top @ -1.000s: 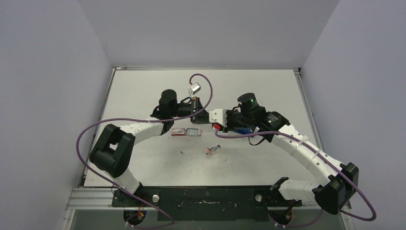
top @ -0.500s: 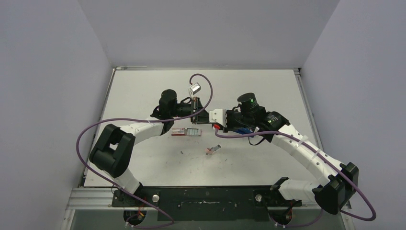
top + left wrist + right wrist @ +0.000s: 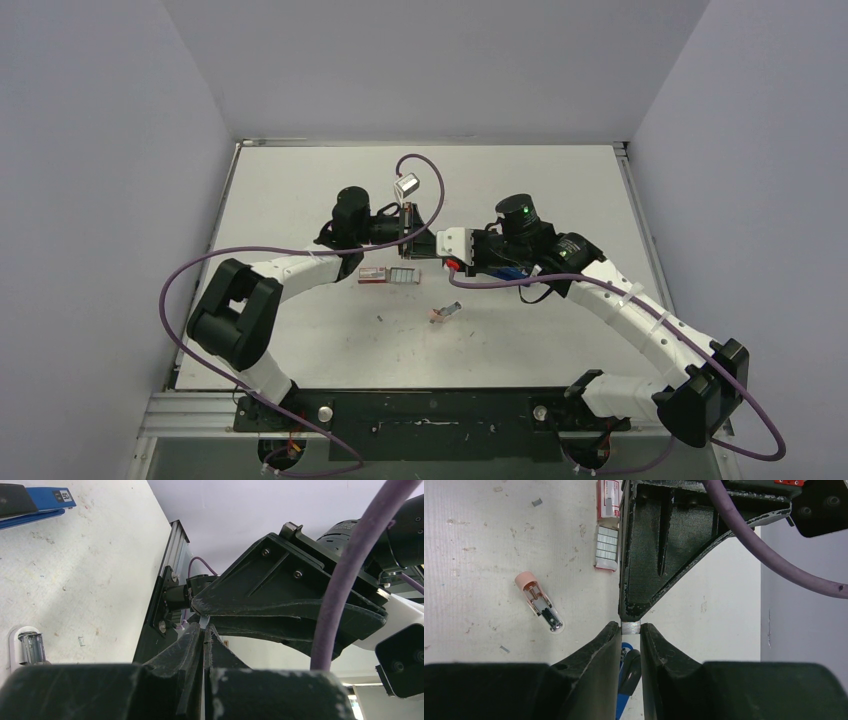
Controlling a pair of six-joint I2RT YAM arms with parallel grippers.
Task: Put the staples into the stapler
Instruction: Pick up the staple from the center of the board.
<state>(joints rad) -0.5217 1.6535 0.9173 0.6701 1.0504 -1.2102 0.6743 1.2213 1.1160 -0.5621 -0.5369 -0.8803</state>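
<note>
Staples (image 3: pixel 630 626) between right fingers (image 3: pixel 608 647); box (image 3: pixel 608 497), pink tool (image 3: pixel 538 601) near.

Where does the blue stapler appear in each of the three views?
Top external: the stapler is a blue patch under the right arm, right of centre.
Left wrist: top left corner, on the table.
Right wrist: bottom centre, below the finger gap.
Shared landmark: left gripper and right gripper, tip to tip at a staple strip.
</note>
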